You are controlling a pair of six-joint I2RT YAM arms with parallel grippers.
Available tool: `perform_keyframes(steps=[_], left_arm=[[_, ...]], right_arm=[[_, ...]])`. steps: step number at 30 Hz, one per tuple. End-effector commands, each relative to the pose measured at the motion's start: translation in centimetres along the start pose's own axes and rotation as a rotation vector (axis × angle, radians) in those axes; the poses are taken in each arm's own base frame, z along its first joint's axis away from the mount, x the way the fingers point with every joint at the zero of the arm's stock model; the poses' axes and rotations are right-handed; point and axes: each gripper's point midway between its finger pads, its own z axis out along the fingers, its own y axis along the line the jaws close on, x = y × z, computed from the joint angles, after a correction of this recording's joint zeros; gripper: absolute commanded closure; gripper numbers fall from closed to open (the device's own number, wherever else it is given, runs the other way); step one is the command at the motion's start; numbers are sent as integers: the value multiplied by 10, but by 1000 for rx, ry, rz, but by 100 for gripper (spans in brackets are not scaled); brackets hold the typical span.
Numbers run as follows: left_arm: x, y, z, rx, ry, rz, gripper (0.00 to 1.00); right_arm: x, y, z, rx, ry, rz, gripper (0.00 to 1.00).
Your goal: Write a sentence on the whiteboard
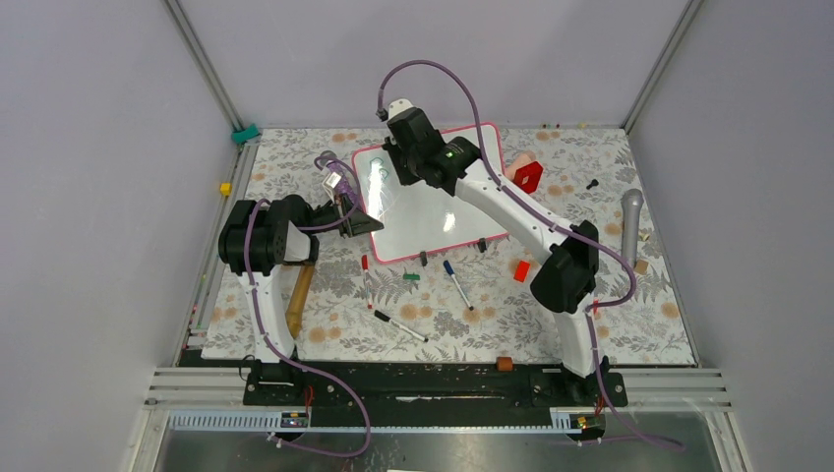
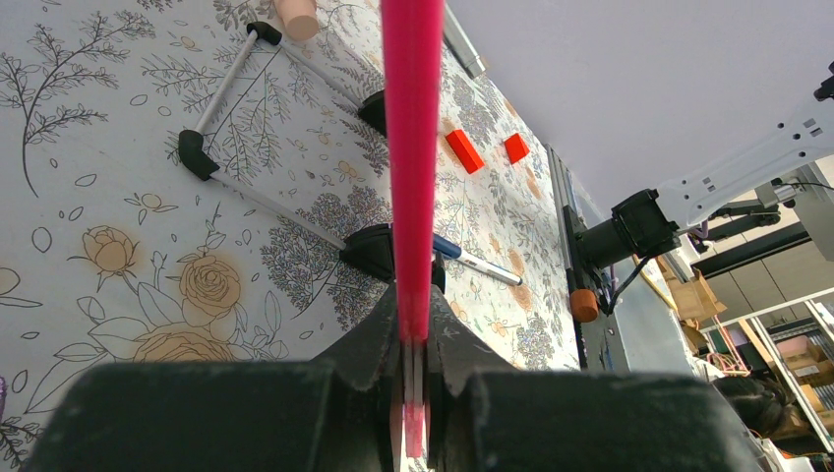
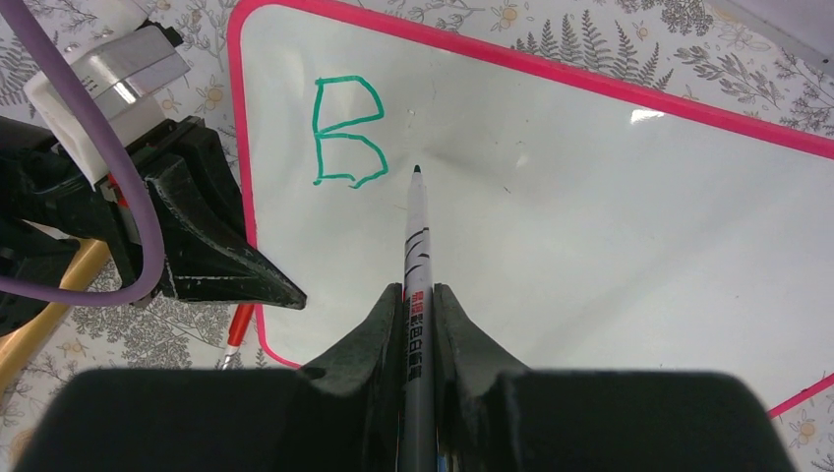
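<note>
Now the right gripper (image 3: 418, 295) is clenched on the marker (image 3: 417, 231), its tip just ahead, beside a green "B" (image 3: 348, 133) on the board (image 3: 590, 197). The left gripper (image 2: 413, 339) clamps the board's edge. Only the first letter is written; the next belongs just right of it.

Bright even light, glare on whiteboard (image 3: 639, 116), sharp

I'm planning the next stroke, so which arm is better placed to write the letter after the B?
Right. The right gripper is shut on the marker, its tip just right of the green B on the whiteboard. The left gripper is shut on the pink frame, seemingly steadying the board.
</note>
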Motion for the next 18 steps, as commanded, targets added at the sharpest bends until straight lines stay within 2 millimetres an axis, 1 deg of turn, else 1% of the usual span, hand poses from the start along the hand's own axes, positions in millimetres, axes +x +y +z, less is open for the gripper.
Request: perform_keyframes(steps=[1,8,18], left_arm=[[8,1,7,21,28,-14,100],[8,1,7,21,28,-14,100],[8,1,7,22,29,-14,100]], right_arm=[[-11,-8,-5,34,-22,-12,100],[-4,-10,2,50,-2,-22,100],[1,-15,6,83,16,-37,100]])
